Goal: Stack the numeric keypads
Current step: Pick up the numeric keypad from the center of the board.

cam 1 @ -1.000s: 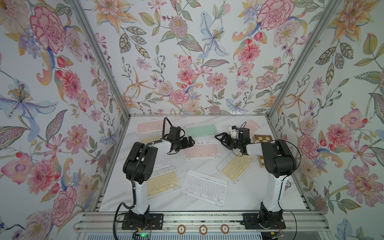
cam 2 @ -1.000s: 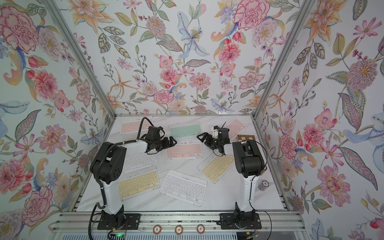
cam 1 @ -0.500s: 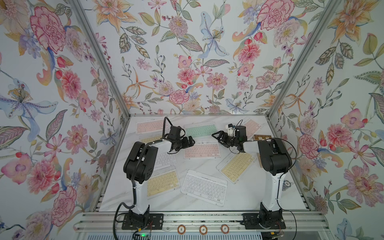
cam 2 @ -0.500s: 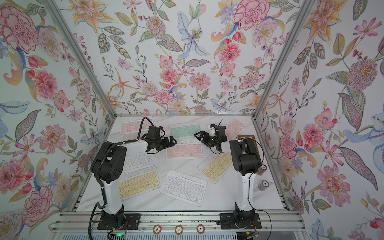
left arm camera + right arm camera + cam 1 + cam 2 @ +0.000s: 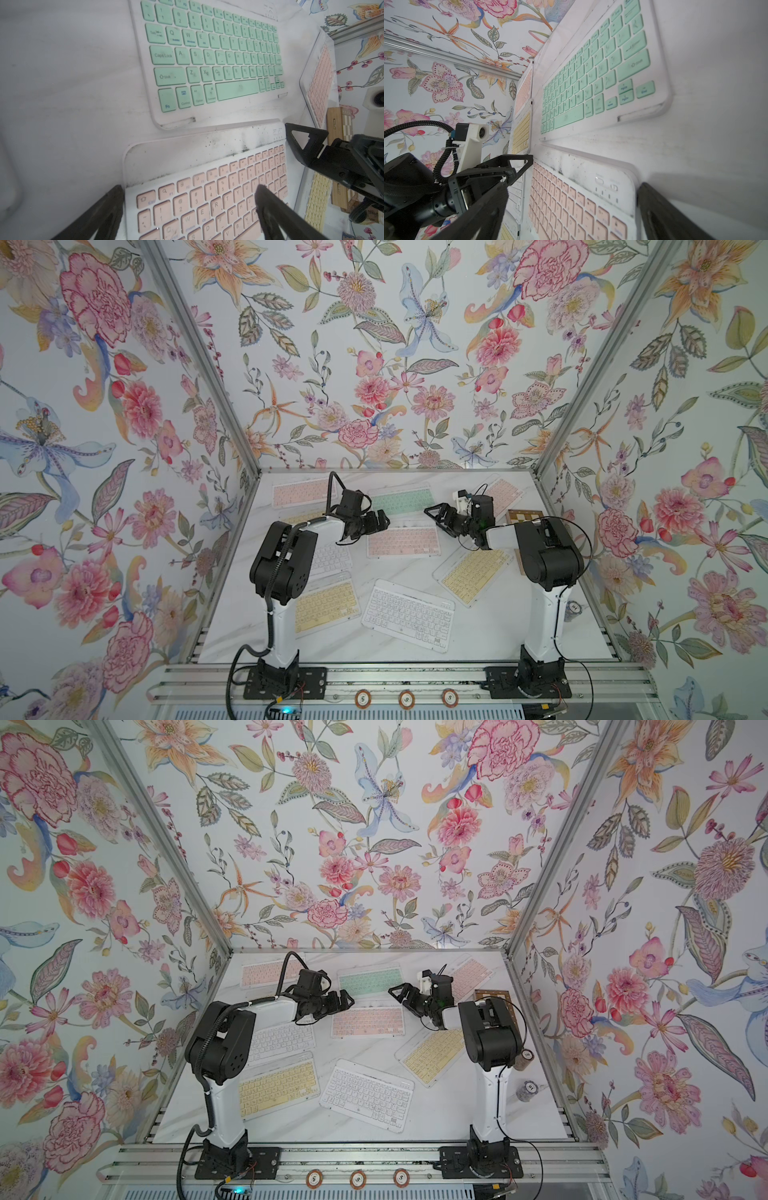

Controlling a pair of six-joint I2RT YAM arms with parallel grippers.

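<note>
Floral walls enclose the marble surface (image 5: 490, 635). In a top view, the middle pink keypad (image 5: 402, 541) lies flat, long axis running between left pincer (image 5: 376, 519) and right pincer (image 5: 434, 515), about equally near. Left wrist: jaws spread over one short end. Right wrist: jaws spread over the other.

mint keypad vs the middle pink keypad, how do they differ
The mint keypad has green keys, the pink keypad pink ones. The mint keypad lies nearer the back wall than the pink keypad. The pink keypad's blank strip shows heavier dark smudges than the mint keypad's. Both lie flat, with white frames.
</note>
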